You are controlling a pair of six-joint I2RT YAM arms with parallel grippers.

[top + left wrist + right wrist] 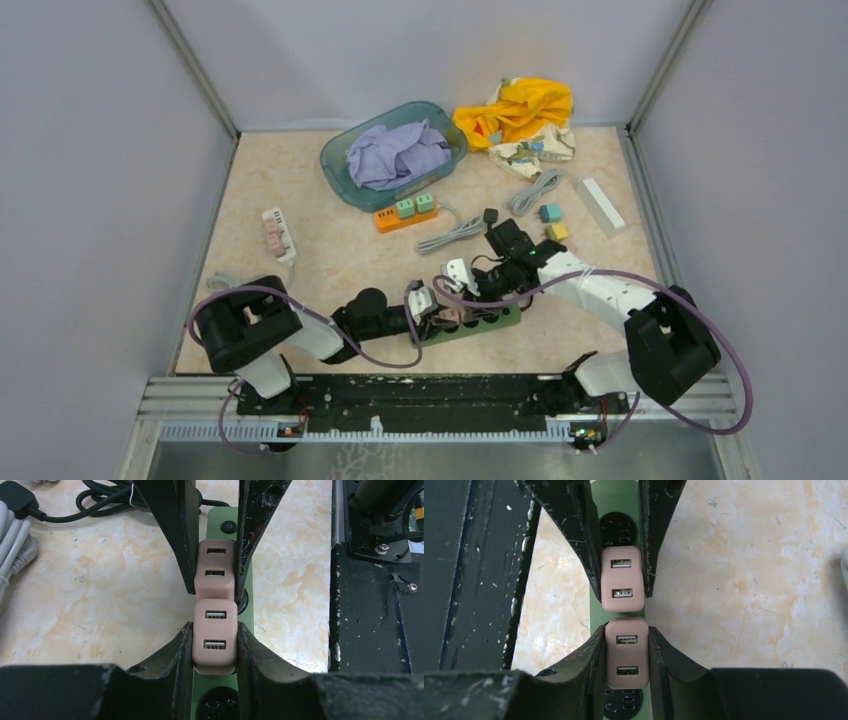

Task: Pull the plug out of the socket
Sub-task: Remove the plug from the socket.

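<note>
L gripper [215, 630] pinches left pink plug [214, 637]. R gripper [626, 630] pinches right pink plug [626, 652], just beside it at 3 o'clock in top view. Both plugs sit on green strip [500, 320], twd 6 o'clock of table [300, 260], btwn the arms.

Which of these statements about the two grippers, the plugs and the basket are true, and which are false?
1. The left gripper is shut on a pink plug. True.
2. The right gripper hangs open, holding nothing. False: the right gripper is shut on the second pink plug.
3. Both plugs sit in the green power strip. True.
4. The teal basket holds a red towel. False: the teal basket holds a purple cloth.
</note>
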